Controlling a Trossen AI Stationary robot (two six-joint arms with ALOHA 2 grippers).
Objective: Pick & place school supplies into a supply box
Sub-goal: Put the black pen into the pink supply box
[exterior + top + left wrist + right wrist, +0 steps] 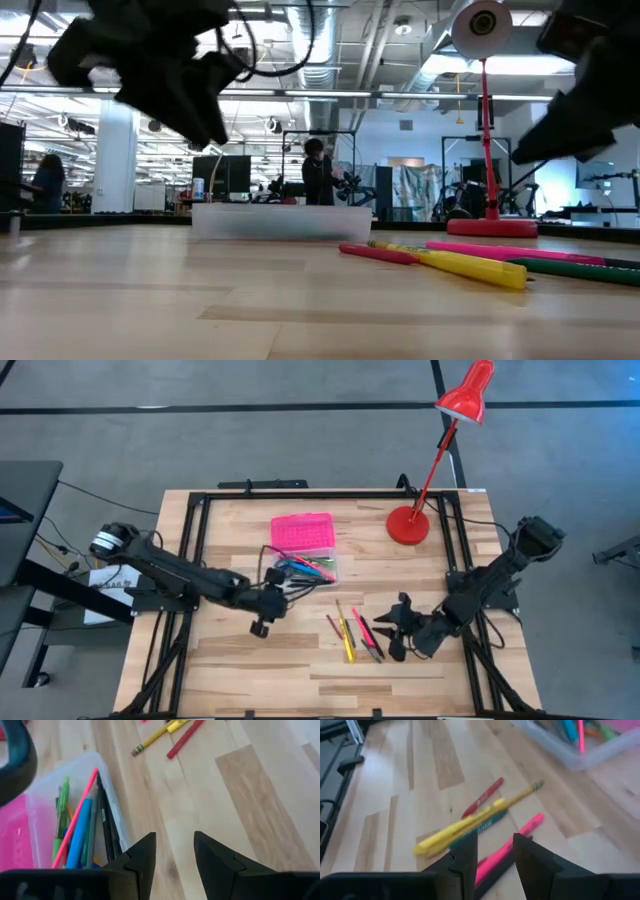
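The supply box stands open at the table's middle, its pink lid lying just beyond the clear base. The base holds several pens. More school supplies lie loose on the wood nearer the front: a yellow highlighter, a red pen, a pencil, a green pen and a pink marker. My left gripper hangs open over bare wood beside the base's near left corner. My right gripper hovers open above the pink marker, clear of it.
A red desk lamp stands with its base at the far right, its arm leaning over the table's far edge. A black frame runs around the tabletop. Bare wood lies at the near left.
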